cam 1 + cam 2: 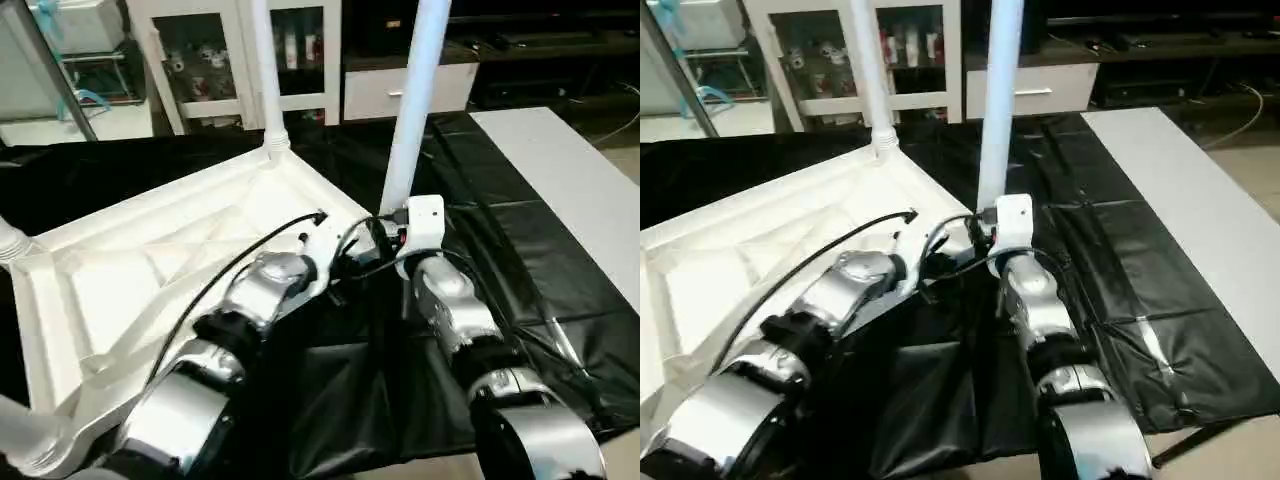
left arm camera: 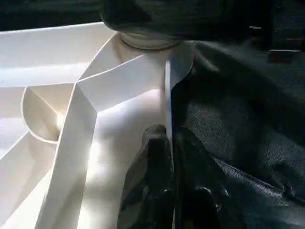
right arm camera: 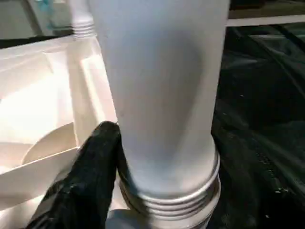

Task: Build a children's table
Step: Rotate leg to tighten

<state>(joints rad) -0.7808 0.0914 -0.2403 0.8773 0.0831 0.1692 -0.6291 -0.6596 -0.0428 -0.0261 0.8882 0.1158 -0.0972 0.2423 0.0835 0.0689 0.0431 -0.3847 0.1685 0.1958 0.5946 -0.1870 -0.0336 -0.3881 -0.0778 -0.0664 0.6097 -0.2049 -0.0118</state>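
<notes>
The white tabletop (image 1: 150,250) lies upside down on the black cover, ribs facing up. One leg (image 1: 266,80) stands upright in the far corner socket. A second leg (image 1: 412,110) stands upright at the near right corner, its threaded base (image 3: 167,200) sitting at the socket. My right gripper (image 3: 162,143) is shut around this leg low down; one black finger (image 3: 95,167) lies against its side and the other against the opposite side. My left gripper (image 2: 170,138) is shut on the tabletop's thin rim wall (image 2: 167,86) beside that corner. Two more legs (image 1: 10,243) (image 1: 25,440) show at the left corners.
The black-covered work table (image 1: 520,260) extends to the right, with a white board (image 1: 570,170) along its far right side. White cabinets (image 1: 240,60) stand behind the table and a metal stand (image 1: 60,80) is at the back left.
</notes>
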